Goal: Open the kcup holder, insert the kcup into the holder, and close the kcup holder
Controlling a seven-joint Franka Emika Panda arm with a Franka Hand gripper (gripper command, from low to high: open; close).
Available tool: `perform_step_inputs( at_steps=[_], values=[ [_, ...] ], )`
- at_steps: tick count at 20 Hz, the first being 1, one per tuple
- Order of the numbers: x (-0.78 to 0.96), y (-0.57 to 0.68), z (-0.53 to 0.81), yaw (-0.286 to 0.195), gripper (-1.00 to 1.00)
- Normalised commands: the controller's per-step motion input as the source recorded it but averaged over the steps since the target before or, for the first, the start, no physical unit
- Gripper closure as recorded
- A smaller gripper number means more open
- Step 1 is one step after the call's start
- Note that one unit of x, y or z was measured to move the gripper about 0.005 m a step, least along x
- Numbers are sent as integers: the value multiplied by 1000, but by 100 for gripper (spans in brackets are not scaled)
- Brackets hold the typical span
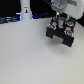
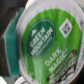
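Green foil fills most of the wrist view: the kcup [image 2: 47, 42] sits right up against the camera, its round lid printed with white lettering and a small square code, a pale rim curving around it. The lid is tilted in the frame, and a strip of teal shows past its edge at the middle left. In the exterior view the kcup is a small pale cylinder with a green top, held between the gripper's fingers at the upper right of the frame.

There the gripper [image 1: 61, 24] hangs from the top edge, its white body above dark fingers, directly over the kcup holder [image 1: 60, 35], a black boxy shape in the upper right of the frame. Whether the fingers touch the holder cannot be told, nor whether its drawers are in or out. The wrist view suggests the fingers are pinching the pod, but neither finger shows clearly there.

The holder rests on a pale table [image 1: 30, 57]. A white bottle [image 1: 25, 11] with a small dark logo stands at the upper left, well apart.
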Motion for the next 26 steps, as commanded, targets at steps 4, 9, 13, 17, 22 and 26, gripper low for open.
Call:
perform_step_inputs(
  at_steps=[4, 9, 13, 17, 22, 26],
  values=[
    [-25, 68, -133, 16, 100],
    [15, 121, -149, 31, 100],
    [65, 160, -106, 35, -100],
    [102, 179, 26, 47, -100],
    [118, 156, 118, 46, -100],
    [203, 23, 473, 78, -100]
  ],
)
